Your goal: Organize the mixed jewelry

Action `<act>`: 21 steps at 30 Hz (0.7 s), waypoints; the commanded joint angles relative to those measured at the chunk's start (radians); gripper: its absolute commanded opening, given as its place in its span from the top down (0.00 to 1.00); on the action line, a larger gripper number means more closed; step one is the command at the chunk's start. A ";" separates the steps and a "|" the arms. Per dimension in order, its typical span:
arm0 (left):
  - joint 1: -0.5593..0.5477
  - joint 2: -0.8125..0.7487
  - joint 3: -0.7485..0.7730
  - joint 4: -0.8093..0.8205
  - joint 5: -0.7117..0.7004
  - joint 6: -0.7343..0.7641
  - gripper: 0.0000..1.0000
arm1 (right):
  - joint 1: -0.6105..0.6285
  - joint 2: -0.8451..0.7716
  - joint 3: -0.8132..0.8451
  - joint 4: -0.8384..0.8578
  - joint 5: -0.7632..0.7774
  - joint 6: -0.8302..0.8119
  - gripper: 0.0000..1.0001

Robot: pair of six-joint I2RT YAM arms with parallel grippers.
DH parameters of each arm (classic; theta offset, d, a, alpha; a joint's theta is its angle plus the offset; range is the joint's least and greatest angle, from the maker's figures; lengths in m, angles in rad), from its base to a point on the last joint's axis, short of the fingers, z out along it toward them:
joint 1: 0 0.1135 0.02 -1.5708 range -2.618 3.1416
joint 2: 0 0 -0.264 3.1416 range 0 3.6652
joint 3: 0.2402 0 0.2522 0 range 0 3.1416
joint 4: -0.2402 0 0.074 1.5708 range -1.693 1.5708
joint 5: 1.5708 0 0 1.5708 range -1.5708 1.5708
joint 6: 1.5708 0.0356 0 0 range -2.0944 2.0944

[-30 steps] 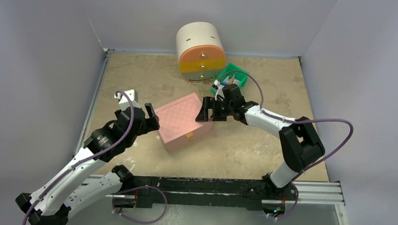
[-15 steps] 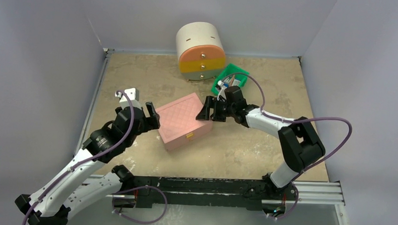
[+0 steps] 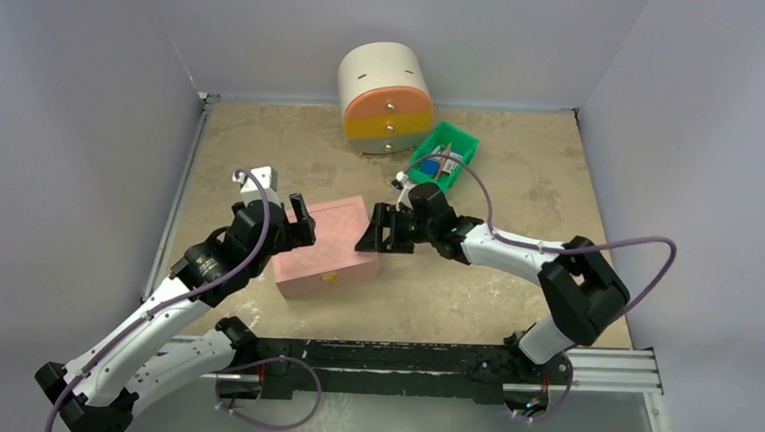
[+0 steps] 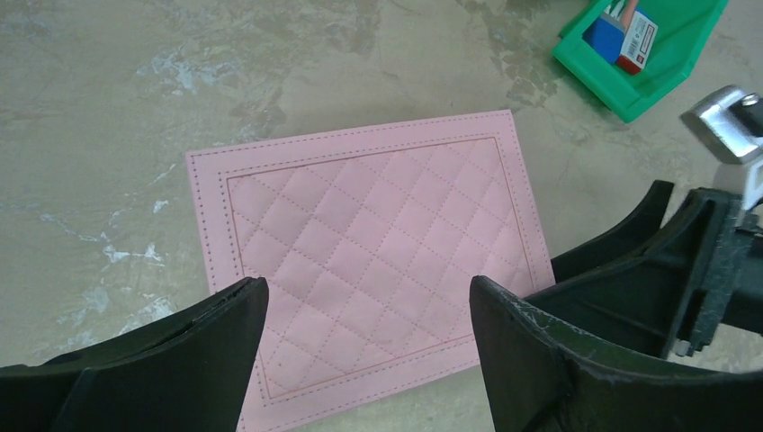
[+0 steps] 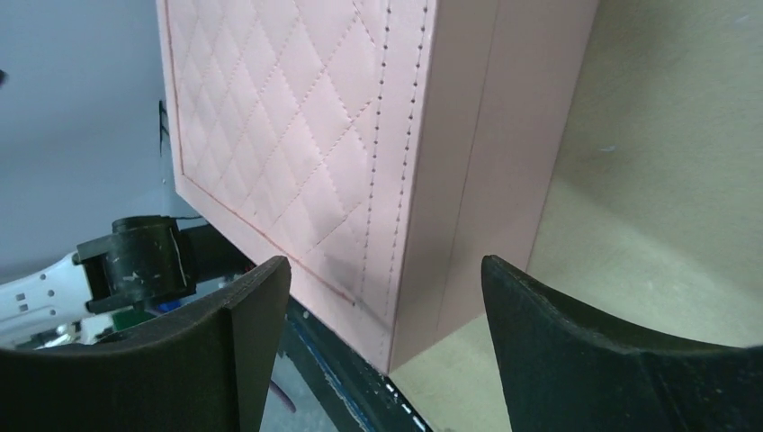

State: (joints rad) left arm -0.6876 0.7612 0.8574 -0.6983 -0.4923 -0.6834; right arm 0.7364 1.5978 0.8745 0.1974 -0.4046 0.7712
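A pink quilted box [image 3: 325,248] was seen lying shut on the mottled table [image 3: 511,288], a little left of the middle, with a small gold clasp [image 3: 330,278] on its near side. The left gripper [image 3: 292,227] was held at the box's far left corner, its fingers spread wide. From the left wrist view the stitched lid [image 4: 369,261] was framed between the two dark fingertips of that gripper [image 4: 367,292], and nothing was pinched.

The right gripper [image 3: 378,230] was placed against the right end of the box, fingers likewise spread. In its own wrist view the box's corner and side wall [image 5: 450,162] were seen between the fingers of the gripper [image 5: 385,270] – whether either finger touched the wall could not be told. The same gripper [image 4: 648,270] was visible in the left wrist view, just beside the lid's right edge.

The jewelry itself could not be made out in any view.

Far behind the box a round white drawer unit [image 3: 386,99] with orange and yellow fronts was set against the back wall. A green bin [image 3: 443,153] with small coloured items lay just to its right – close behind the right gripper.
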 commanded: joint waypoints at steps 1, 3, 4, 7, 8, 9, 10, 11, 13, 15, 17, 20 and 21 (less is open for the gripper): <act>0.003 0.008 -0.002 0.072 0.025 0.027 0.18 | -0.008 -0.156 -0.003 -0.094 0.167 -0.031 0.19; 0.003 0.014 0.000 0.085 0.033 0.032 0.18 | -0.008 -0.212 -0.014 -0.166 0.216 -0.056 0.16; 0.002 0.016 0.004 0.090 0.036 0.037 0.18 | -0.009 -0.242 -0.020 -0.189 0.259 -0.061 0.14; 0.002 0.022 0.016 0.106 0.042 0.052 0.18 | -0.008 -0.338 -0.031 -0.292 0.391 -0.126 0.05; 0.002 0.023 0.021 0.111 0.040 0.059 0.18 | -0.009 -0.370 -0.038 -0.320 0.437 -0.142 0.02; 0.002 0.023 0.027 0.115 0.038 0.066 0.18 | -0.008 -0.410 -0.042 -0.346 0.482 -0.161 0.01; 0.002 0.024 0.032 0.117 0.032 0.072 0.18 | -0.009 -0.449 -0.048 -0.372 0.525 -0.178 0.01; 0.002 0.025 0.038 0.118 0.024 0.077 0.18 | -0.009 -0.490 -0.054 -0.398 0.567 -0.189 0.01; 0.002 0.025 0.047 0.121 0.010 0.087 0.18 | -0.009 -0.583 -0.077 -0.447 0.659 -0.203 0.01; 0.002 0.020 0.048 0.128 -0.005 0.096 0.18 | -0.009 -0.687 -0.098 -0.492 0.738 -0.210 0.01; 0.002 0.009 0.040 0.139 -0.020 0.100 0.17 | -0.009 -0.808 -0.117 -0.537 0.810 -0.205 0.01; 0.002 -0.013 0.024 0.152 -0.037 0.099 0.16 | -0.009 -0.957 -0.133 -0.606 0.893 -0.182 0.01; 0.003 -0.020 0.021 0.155 -0.038 0.100 0.16 | -0.009 -0.999 -0.138 -0.622 0.913 -0.187 0.01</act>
State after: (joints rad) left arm -0.6876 0.7788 0.8585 -0.6083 -0.4889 -0.6079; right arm 0.7307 0.7498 0.7525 -0.3176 0.3149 0.5983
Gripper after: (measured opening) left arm 0.835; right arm 0.987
